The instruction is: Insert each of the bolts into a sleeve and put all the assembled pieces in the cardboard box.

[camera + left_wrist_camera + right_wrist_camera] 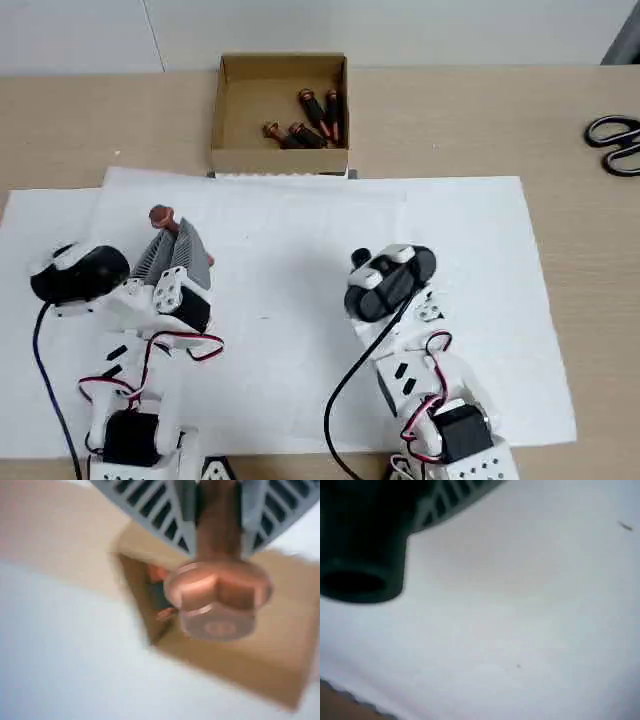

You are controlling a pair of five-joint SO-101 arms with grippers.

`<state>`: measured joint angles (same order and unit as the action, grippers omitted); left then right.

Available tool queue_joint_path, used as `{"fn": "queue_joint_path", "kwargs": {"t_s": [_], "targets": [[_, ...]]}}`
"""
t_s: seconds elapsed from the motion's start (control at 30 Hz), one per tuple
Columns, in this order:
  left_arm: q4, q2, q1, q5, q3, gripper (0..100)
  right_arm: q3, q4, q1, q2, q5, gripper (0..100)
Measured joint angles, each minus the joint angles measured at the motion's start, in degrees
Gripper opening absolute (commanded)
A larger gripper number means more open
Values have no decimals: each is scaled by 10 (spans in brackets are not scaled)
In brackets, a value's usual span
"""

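High camera: my left gripper [170,232] is clamped on a copper-coloured bolt [162,215], its head pointing to the back left. My right gripper [372,266] carries a black sleeve [361,258] over the white paper [300,300], and the two parts are well apart. A few assembled pieces [305,125] already lie in the box, and scissors [614,145] sit far off on the wooden table [480,120]. I judge this to be the mating step for another pair. Next I need bolt and sleeve on one axis, and since the shank's tip already sticks out toward the sleeve, I don't need to regrip to expose it

Left wrist camera: slatted grey fingers [145,505] pinch the smooth round shank. The flanged hex head is glossy metal, and beyond it I see the matte brown box wall with blurred pieces inside

Right wrist camera: the sleeve is a matte black tube with an open round bore, held against a ribbed grey finger [450,500], hanging above the flat paper near its edge
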<state>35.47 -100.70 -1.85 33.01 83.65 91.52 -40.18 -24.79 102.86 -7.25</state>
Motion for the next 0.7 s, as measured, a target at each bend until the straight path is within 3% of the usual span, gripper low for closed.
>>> {"fn": "queue_joint_path", "kwargs": {"t_s": [0.23, 0.53, 0.7], "targets": [[-47, 0, -64, 32, 0, 6, 41, 97, -61, 1, 0, 4], [-47, 0, -124, 60, 0, 6, 41, 109, -150, 0, 0, 4], [-47, 0, -171, 60, -26, 6, 41, 109, -159, 0, 0, 4]]}}
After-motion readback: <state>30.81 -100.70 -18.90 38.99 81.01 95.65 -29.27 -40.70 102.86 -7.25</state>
